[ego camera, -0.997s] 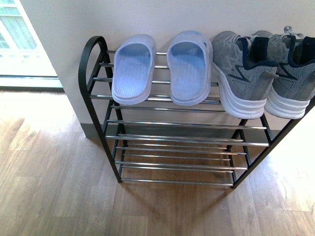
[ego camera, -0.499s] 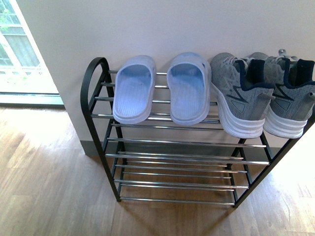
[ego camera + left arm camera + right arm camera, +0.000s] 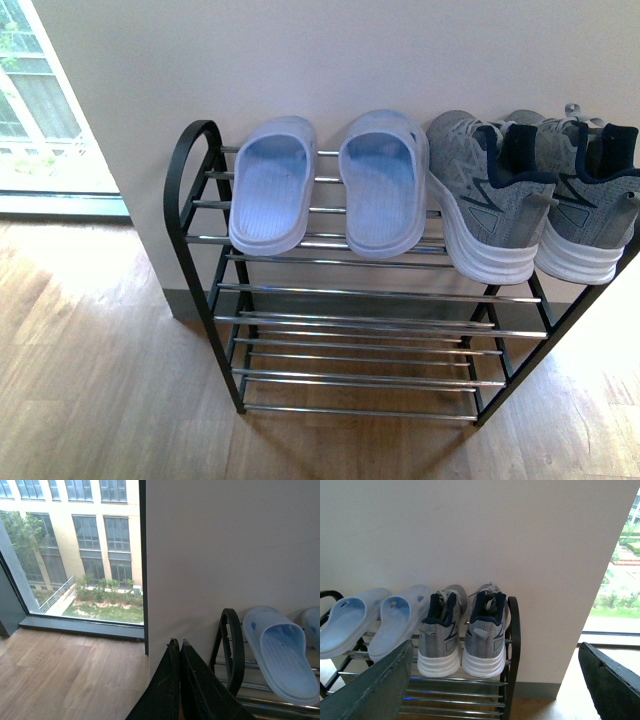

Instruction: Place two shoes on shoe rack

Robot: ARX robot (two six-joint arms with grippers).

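Wood plank floor (image 3: pixel 90 380), plain white wall (image 3: pixel 330 60), big window (image 3: pixel 75 545) w/ bldg outside. Black rack (image 3: pixel 195 215) w/ chrome bars against wall. On top tier: 2 pale blue slides (image 3: pixel 272 185) at left, 2 grey sneakers (image 3: pixel 485 195) at right, heels toward camera, pairs just beside each other. Lower tiers bare. Left gripper (image 3: pixel 180 652) fingers pressed together, holding nothing, near rack's end post. Right gripper (image 3: pixel 495 680) spread wide, empty. Vs 0.5 s ago: view nearly same, slight shift only; shoes unmoved.
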